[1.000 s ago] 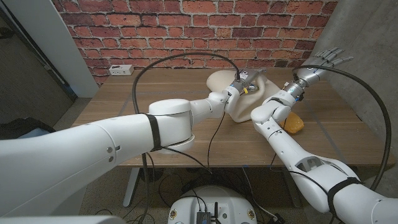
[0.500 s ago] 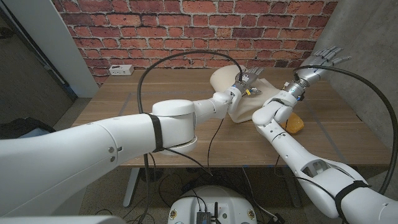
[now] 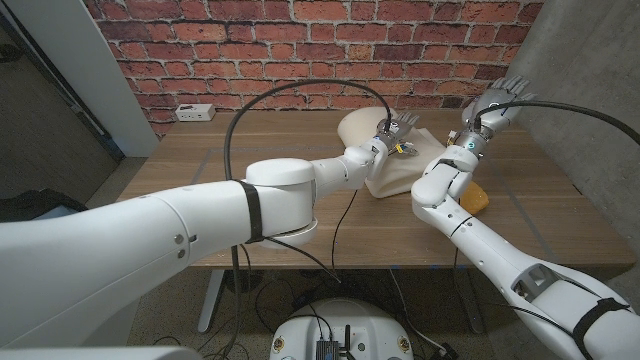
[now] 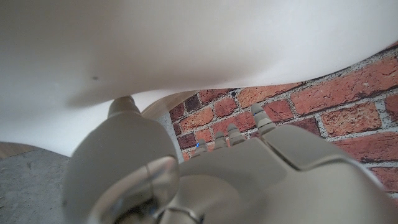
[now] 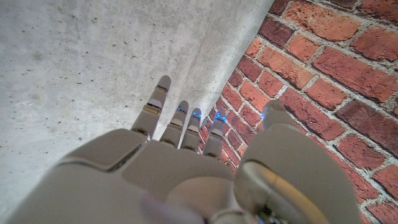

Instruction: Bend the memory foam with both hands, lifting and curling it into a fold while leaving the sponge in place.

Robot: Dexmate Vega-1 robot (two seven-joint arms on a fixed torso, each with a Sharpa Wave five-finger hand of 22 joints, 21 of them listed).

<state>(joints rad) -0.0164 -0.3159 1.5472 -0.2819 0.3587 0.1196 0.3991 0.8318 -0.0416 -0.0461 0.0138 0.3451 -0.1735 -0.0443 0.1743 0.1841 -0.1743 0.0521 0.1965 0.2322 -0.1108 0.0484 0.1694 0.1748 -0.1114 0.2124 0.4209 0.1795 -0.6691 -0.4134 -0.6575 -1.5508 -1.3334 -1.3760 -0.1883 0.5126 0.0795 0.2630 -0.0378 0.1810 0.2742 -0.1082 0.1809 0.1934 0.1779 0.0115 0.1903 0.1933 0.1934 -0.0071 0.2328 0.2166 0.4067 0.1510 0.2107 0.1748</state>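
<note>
The left hand [image 3: 400, 127] is open at the cream, curved memory foam block [image 3: 385, 160]; the right hand [image 3: 497, 98] is hovering, fingers spread wide.

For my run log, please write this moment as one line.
left hand: on memory foam, open | right hand: open, raised | sponge: on table

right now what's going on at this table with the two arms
A two-armed robot is working on a cream memory foam piece on the wooden table. Its left hand is at the foam's far edge, with the foam close over it in the left wrist view. Its right hand is raised, fingers spread, touching nothing. The yellow sponge sits beside the right forearm.
</note>
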